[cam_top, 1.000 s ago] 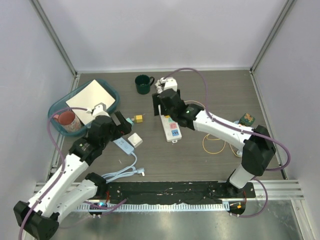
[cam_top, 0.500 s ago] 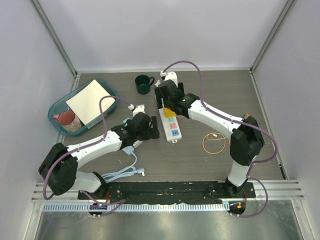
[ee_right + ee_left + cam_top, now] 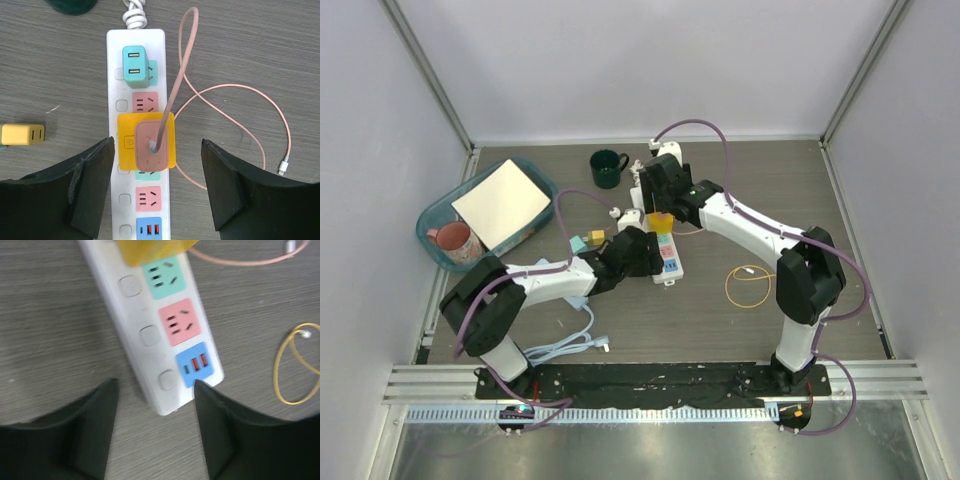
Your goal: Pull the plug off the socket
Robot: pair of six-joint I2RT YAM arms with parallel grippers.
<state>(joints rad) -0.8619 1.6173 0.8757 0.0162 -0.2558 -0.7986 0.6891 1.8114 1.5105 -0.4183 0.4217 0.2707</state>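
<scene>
At the left edge of the dark wood-grain surface (image 3: 720, 330) a teal tray (image 3: 428, 238) is seen, with a green mug (image 3: 608, 168) farther back. A white power strip (image 3: 116, 75) is laid lengthwise near the middle, and the yellow plug (image 3: 142, 145), topped in pink and trailing a pink cable (image 3: 235, 92), is seated in it about halfway along, not yet pulled free. The right fingers (image 3: 85, 185) are held wide apart to either side of the plug, a clear gap being left on one side, so nothing is gripped. The left fingers (image 3: 90, 430) are likewise spread and empty, and the strip's near end, with its blue USB panel, is framed between them; the plug is only glimpsed at the far edge of that view, well ahead of the tips. A teal charger (image 3: 134, 65) is plugged in beyond the yellow plug, and a small yellow charger (image 3: 22, 134) is left loose beside the strip. Compared with a second earlier, the left fingers have been swung from the tray side across to the strip's near end, and the right fingers have been drawn back along the strip to flank the plug
</scene>
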